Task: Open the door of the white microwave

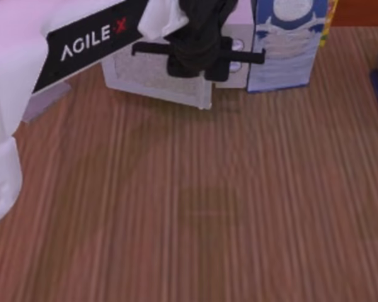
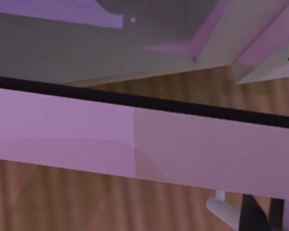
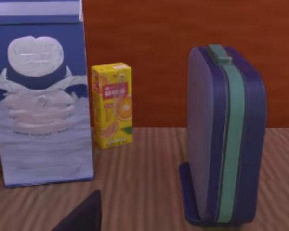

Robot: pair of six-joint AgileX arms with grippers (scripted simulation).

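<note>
One white microwave (image 1: pixel 176 69) at table's (image 1: pixel 195 207) far edge, door (image 1: pixel 157 78) angled outward; left gripper (image 1: pixel 198 53) against its front, jaw state indiscernible.

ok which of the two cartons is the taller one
The blue-and-white carton is taller, rising past the top of the right wrist view. The yellow orange-juice carton, farther back beside it, reaches well below its top.

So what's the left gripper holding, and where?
Cannot tell: the left gripper is at the microwave front, above the ajar door, its fingers hidden.
</note>
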